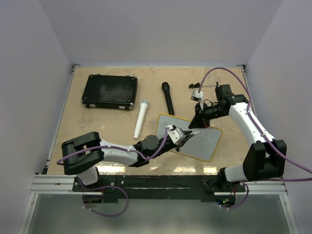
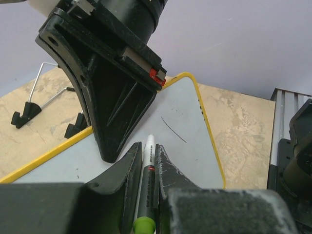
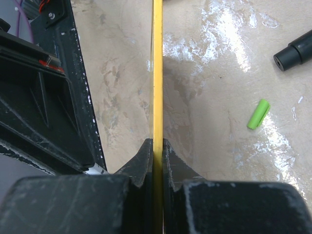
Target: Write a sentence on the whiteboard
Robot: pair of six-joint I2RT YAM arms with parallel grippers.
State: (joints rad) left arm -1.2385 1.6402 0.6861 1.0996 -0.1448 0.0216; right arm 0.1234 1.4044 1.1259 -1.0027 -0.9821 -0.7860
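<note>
A: Far left of the overhead view first?

B: Black case [image 1: 109, 91] in the upper left, lying flat on the tan table [image 1: 97, 131]. Right of it a white cylinder with a grey tip [image 1: 141, 118], then a black cylinder [image 1: 168, 97], near each other but apart.

A: And the whiteboard [image 1: 204, 141]?

B: Right of centre, yellow-rimmed, set at a slant between the two arms.

A: Jaws?

B: Left gripper [image 1: 184, 138] over the board's near-left part, narrowed onto a marker [image 2: 146, 180]. White tip forward, green end toward the lens in the left wrist view. Right gripper [image 1: 195, 124] pinched tight on the board's far yellow rim. Seen edge-on in the right wrist view, running straight up the frame from between the fingers.

A: Anything readable?

B: A thin dark stroke [image 2: 173, 129] on the white surface, up and right of the marker tip, too short to read as a letter.

A: Farther right?

B: Green cap [image 3: 258, 113] lying on the table at mid-right of the right wrist view, with a black cylinder's end in the upper right corner.
</note>
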